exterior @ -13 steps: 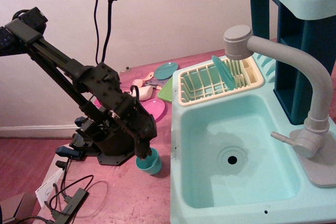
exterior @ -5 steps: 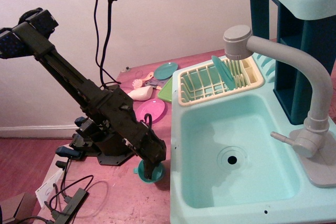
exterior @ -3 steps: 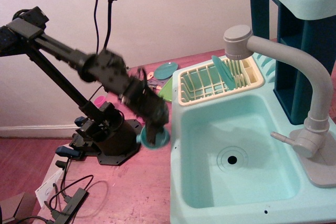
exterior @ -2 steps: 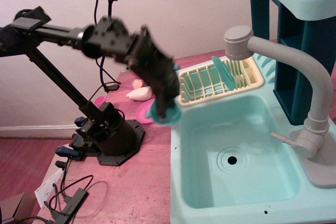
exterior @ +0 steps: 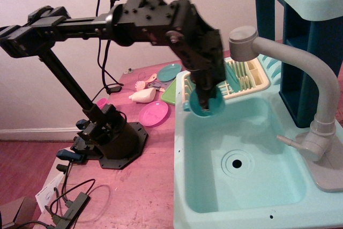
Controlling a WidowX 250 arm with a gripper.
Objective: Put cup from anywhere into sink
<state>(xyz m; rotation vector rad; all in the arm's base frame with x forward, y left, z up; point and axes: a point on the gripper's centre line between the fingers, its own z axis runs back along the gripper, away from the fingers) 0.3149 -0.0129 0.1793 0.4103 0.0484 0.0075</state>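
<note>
Gripping cup [exterior: 207, 105] by rim, gripper [exterior: 206, 98] fingers clenched on it. Cup aloft, clear of any surface, over rear left part of sink [exterior: 244, 156] basin, just in front of dish rack [exterior: 252, 81]. Drain hole [exterior: 236, 162] below, toward front. Faucet [exterior: 300, 79] at right.
</note>
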